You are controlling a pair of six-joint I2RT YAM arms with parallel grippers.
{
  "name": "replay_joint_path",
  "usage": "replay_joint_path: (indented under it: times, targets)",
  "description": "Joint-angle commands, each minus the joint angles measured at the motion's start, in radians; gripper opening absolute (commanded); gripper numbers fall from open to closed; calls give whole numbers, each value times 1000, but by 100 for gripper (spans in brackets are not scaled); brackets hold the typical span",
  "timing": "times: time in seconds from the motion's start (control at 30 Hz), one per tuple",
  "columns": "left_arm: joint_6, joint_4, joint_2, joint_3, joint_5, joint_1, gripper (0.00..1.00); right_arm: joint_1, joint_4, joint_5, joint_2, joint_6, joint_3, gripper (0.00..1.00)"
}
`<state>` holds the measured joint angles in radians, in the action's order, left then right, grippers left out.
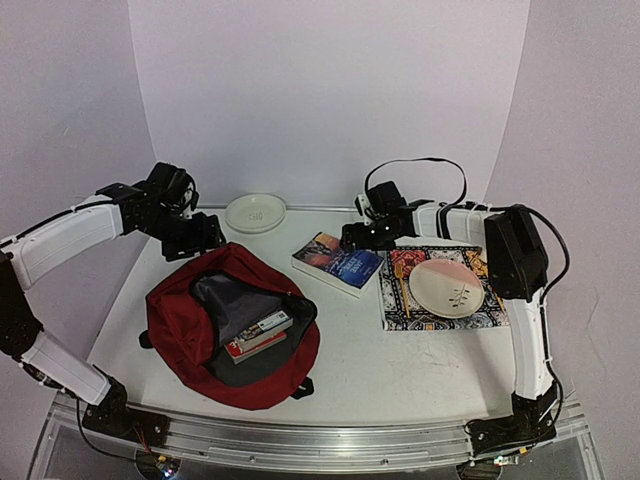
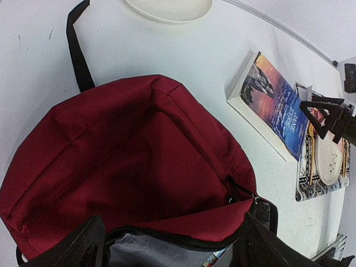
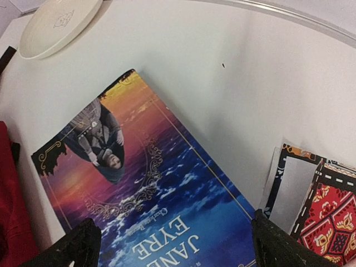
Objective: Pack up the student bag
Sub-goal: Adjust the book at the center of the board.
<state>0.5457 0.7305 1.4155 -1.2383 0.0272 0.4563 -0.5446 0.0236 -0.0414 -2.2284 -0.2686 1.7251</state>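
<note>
Student bag (image 1: 180, 322) lies on the left of the worktop (image 1: 400, 370), unzipped, books (image 1: 258, 335) inside. Left hand (image 1: 205, 240) wide and empty over its far rim, probably to hold it open. Right hand (image 1: 352, 238) wide and empty above the Jane Eyre book (image 1: 338, 264), lining up a grasp.

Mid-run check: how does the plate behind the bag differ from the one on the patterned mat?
The cream plate behind the bag has only a faint centre mark and rests on the table; the pink-washed plate bears a dark sprig and rests on the patterned mat. The first lies at the far edge, the second right of the book. Both are round and shallow.
</note>
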Motion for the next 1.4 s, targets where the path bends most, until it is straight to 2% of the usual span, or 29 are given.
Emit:
replay_joint_path:
  times: [0.0, 0.13, 0.23, 0.53, 0.83, 0.93, 1.07, 1.23, 1.37]
  targets:
    - [-22, -43, 18, -74, 43, 20, 84, 13, -53, -24, -76, 11, 90, 96]
    - [-23, -49, 40, -99, 37, 56, 84, 12, -75, -92, -123, -3, 103, 97]
    - [-22, -54, 60, -117, 31, 77, 84, 9, -91, -137, -123, -39, 62, 93]
    - [-34, -67, 129, -175, 8, 124, 84, -115, -113, -77, 7, -153, -263, 85]
    - [-39, -77, 160, -199, 4, 128, 83, -270, -152, -45, 75, -251, -396, 81]
    - [-38, -80, 156, -193, 10, 128, 83, -279, -141, -55, 130, -231, -393, 81]
    - [-39, -83, 142, -190, 14, 128, 83, -274, -142, -17, 205, -148, -309, 83]
    - [-37, -83, 118, -177, 20, 128, 83, -228, -153, -31, 257, -87, -205, 83]
    - [-31, -84, 99, -156, 15, 128, 83, -172, -152, 25, 270, -55, -174, 84]
